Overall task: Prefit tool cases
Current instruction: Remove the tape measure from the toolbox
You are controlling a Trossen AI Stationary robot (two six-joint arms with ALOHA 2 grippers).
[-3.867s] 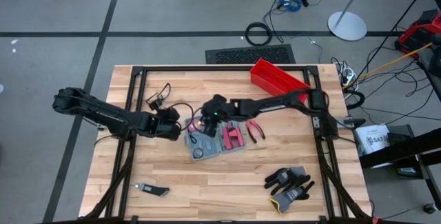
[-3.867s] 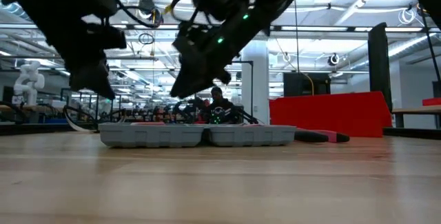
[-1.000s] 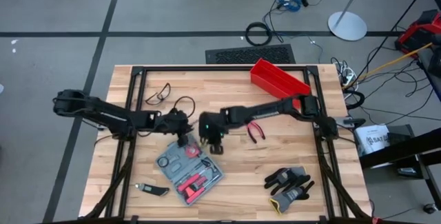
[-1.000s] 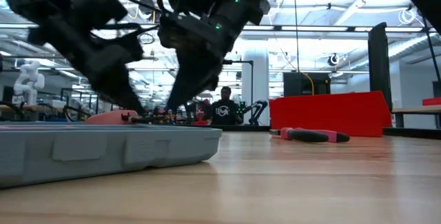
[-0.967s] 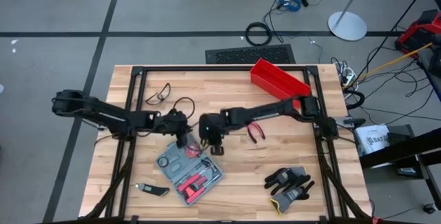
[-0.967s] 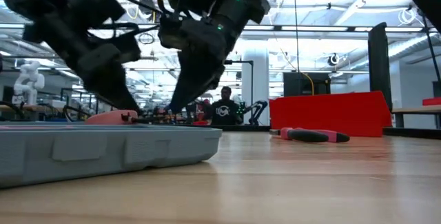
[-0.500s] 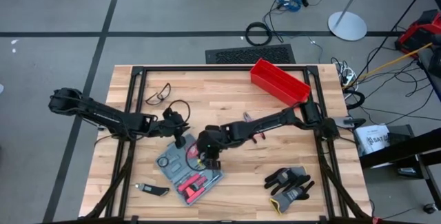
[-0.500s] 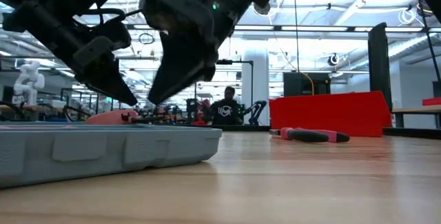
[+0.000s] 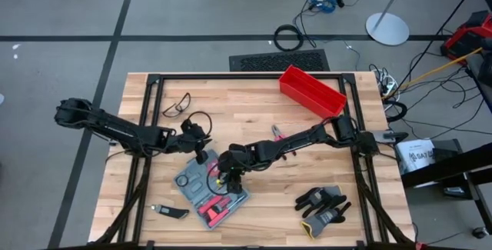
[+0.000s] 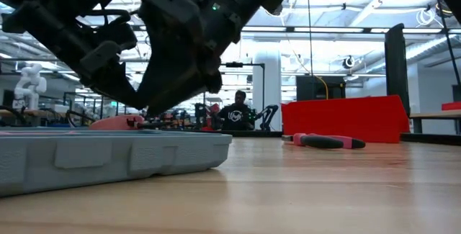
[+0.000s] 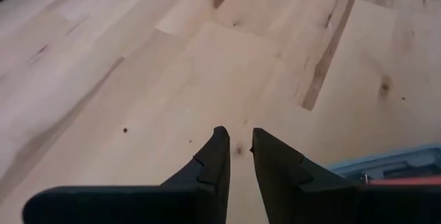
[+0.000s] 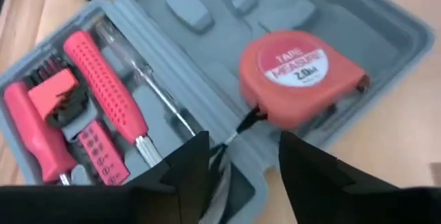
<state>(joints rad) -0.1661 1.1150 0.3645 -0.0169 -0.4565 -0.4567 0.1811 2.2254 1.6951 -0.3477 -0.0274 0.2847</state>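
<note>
Both arms are matte black, built of slim tubular links joined by chunkier rounded joints, with thin black cables looping beside the left arm's wrist. The right end effector point(image 12: 238, 156) ends in two flat, black, angular fingers point(image 12: 187, 162) with stepped inner edges; the left end effector point(image 11: 236, 151) has matching tapered fingers.

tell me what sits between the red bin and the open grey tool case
In the high view, the right arm crosses between the red open plastic bin and the open grey plastic tool case, with pink-handled pliers beside it.
</note>
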